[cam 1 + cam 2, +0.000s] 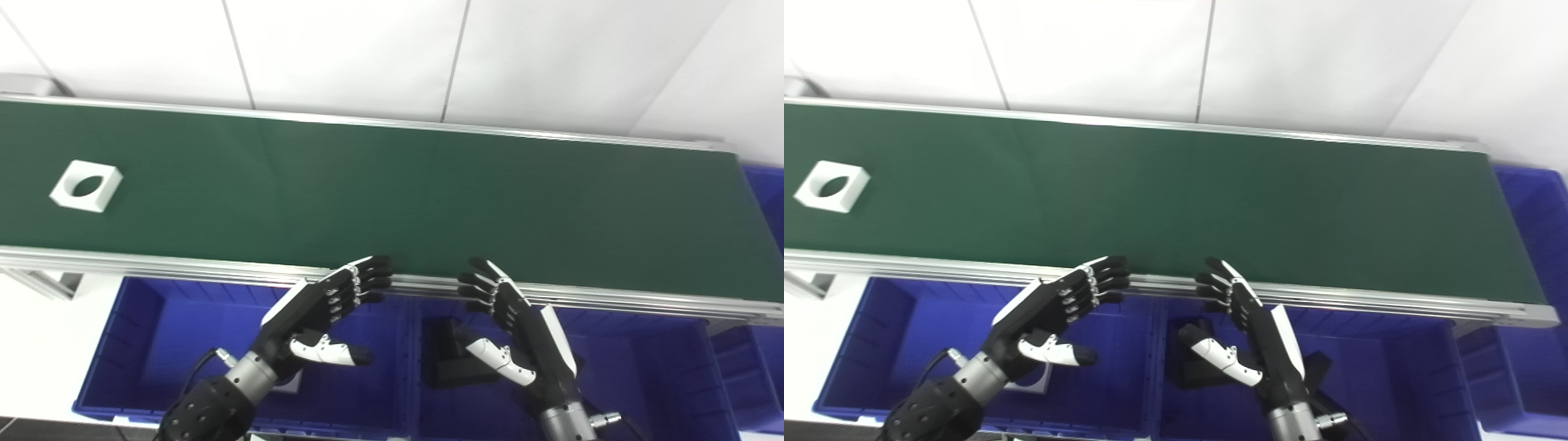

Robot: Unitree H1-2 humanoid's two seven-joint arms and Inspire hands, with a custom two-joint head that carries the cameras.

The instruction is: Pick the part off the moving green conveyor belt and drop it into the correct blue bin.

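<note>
A white square part with a round hole (86, 185) lies on the green conveyor belt (392, 196) at the far left; it also shows in the right eye view (832, 185). My left hand (327, 309) is open and empty, hovering over the left blue bin (141, 343) near the belt's front rail. My right hand (517, 327) is open and empty over the middle blue bin (649, 373), fingertips at the rail. Both hands are far right of the part.
A white part (1032, 380) lies in the left bin under my left hand. A black part (456, 358) lies in the middle bin. Another blue bin (768, 202) stands at the belt's right end. An aluminium rail (184, 266) edges the belt front.
</note>
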